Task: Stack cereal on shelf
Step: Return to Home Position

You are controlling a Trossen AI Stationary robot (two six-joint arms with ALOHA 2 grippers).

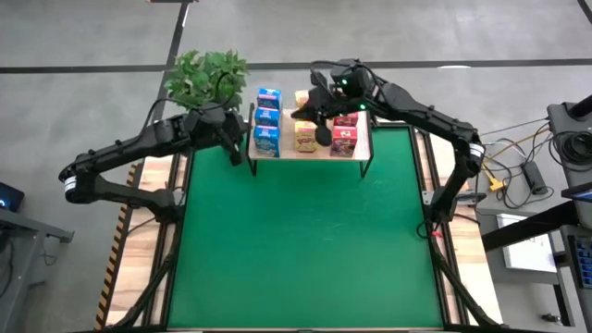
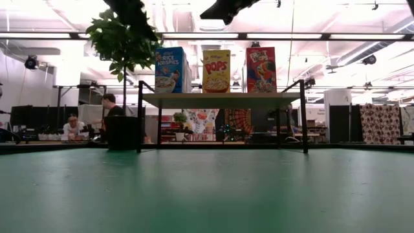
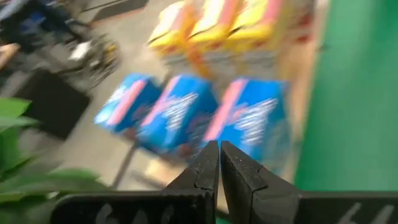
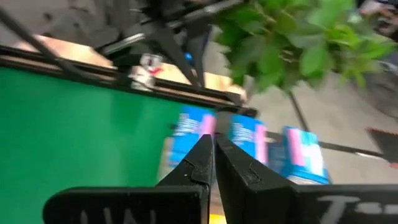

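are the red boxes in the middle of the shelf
No, the yellow boxes hold the shelf's middle; the red boxes stand at its right end.

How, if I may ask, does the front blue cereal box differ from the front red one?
The blue cardboard cereal box reads Rice Krispies; the red cardboard cereal box shows a different print. Blue stands at the light wooden shelf's left end, red toward its right. Both stand upright.

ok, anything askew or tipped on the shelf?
Nothing stands out: blue boxes, yellow boxes and red boxes stand upright in rows on the shelf; the right arm hides some from above. The left gripper and right gripper hover shut by them, empty.
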